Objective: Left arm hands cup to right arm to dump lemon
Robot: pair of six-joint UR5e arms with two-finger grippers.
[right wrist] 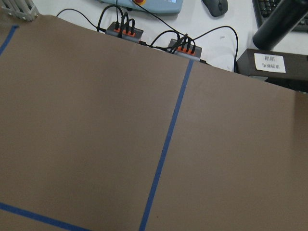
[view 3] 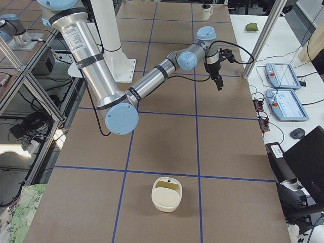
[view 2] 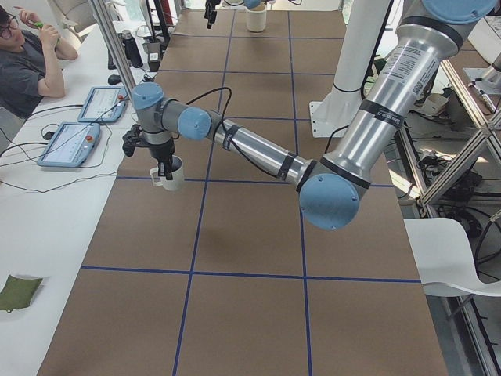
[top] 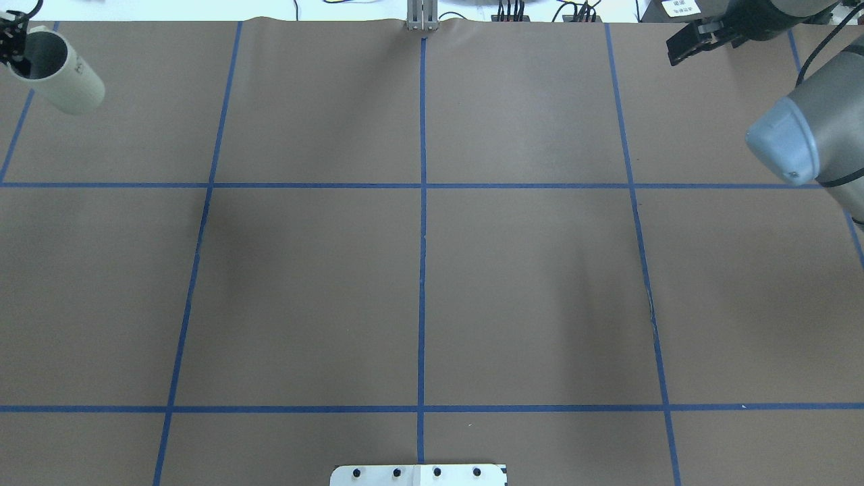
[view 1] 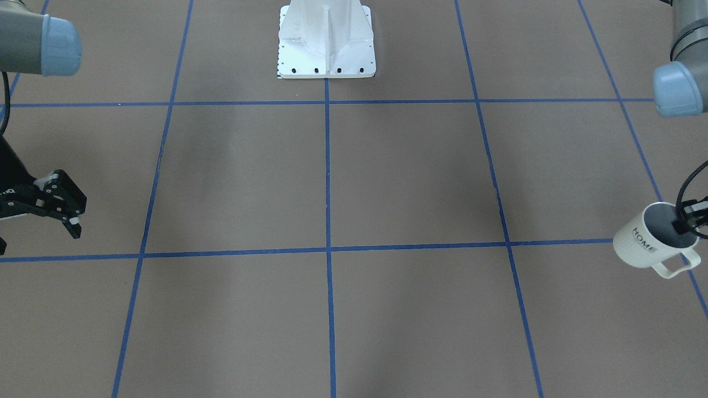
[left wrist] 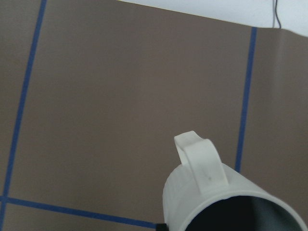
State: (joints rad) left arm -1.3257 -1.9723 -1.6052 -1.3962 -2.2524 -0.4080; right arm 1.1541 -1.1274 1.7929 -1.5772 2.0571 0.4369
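The white cup (view 1: 644, 243) with black "HOME" lettering hangs tilted at the table's far end on my left side, its handle pointing toward the operators' edge. My left gripper (view 1: 687, 221) is shut on its rim, with one finger inside. The cup also shows in the overhead view (top: 64, 77), the exterior left view (view 2: 171, 175) and the left wrist view (left wrist: 226, 199). Its inside looks dark grey, and no lemon shows. My right gripper (view 1: 62, 207) is open and empty over the opposite end of the table; it also shows in the overhead view (top: 698, 39).
A cream-coloured bin (view 3: 166, 194) stands on the table beyond my right arm's end. Teach pendants (view 3: 283, 91) and cables lie on the white side table. An operator (view 2: 31, 63) sits near the left end. The robot's white base (view 1: 326, 41) stands at mid-table.
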